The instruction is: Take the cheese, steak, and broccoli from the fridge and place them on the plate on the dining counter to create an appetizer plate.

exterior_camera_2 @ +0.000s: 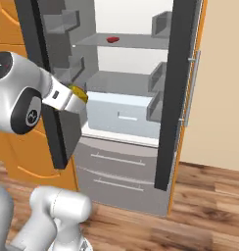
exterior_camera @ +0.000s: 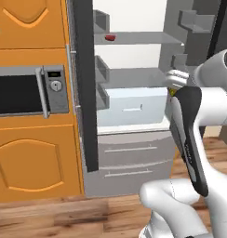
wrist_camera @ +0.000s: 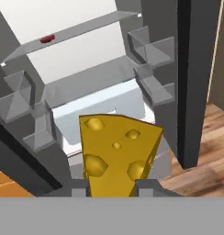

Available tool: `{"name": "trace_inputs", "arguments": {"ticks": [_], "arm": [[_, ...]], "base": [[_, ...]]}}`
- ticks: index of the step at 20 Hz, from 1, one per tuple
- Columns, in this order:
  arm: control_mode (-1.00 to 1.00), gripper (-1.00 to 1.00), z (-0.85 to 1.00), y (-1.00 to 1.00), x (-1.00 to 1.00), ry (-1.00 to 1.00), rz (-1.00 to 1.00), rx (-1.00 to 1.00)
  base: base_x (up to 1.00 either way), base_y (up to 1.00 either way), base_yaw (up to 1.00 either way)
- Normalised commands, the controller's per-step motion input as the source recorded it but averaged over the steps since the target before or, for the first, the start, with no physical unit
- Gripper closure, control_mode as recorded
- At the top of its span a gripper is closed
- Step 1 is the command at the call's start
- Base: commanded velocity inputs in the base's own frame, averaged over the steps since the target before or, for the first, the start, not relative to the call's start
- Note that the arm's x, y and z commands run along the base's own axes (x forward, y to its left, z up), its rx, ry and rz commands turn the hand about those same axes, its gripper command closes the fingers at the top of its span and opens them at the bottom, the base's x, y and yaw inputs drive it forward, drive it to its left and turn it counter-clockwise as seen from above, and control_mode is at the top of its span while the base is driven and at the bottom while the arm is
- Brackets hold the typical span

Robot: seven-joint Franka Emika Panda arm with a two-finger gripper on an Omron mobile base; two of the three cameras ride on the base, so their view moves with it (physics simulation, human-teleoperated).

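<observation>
My gripper (wrist_camera: 113,187) is shut on the cheese (wrist_camera: 116,153), a yellow wedge with holes that stands up between the fingertips. The wedge is held just outside the open fridge (exterior_camera: 134,65), in front of its pale drawer (exterior_camera_2: 119,112). From the base cameras only a sliver of the cheese (exterior_camera_2: 78,93) shows at the hand (exterior_camera: 176,86). The steak (exterior_camera: 110,37), a small red lump, lies on the upper grey shelf (wrist_camera: 47,38). The broccoli is hidden, and the plate and the dining counter are out of view.
The fridge's dark doors stand open on both sides (exterior_camera: 85,83) (exterior_camera_2: 178,88), with grey door bins (wrist_camera: 153,55) on them. A microwave (exterior_camera: 27,93) sits in orange cabinets (exterior_camera: 31,162) at the left. Grey freezer drawers (exterior_camera: 129,158) are below, and wooden floor (exterior_camera_2: 204,196) lies in front.
</observation>
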Motion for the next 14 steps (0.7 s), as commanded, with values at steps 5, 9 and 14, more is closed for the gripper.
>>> {"name": "trace_inputs", "arguments": {"ticks": [5, 9, 14], "arm": [[1.0, 1.0, 0.0, 0.0, 0.0, 0.0, 0.0, 0.0], [1.0, 1.0, 0.0, 0.0, 0.0, 0.0, 0.0, 0.0], [1.0, 1.0, 0.0, 0.0, 0.0, 0.0, 0.0, 0.0]], "base": [[-0.34, 0.0, 0.89], [-0.38, 0.0, 1.0], [-0.5, 0.0, 1.0]]}}
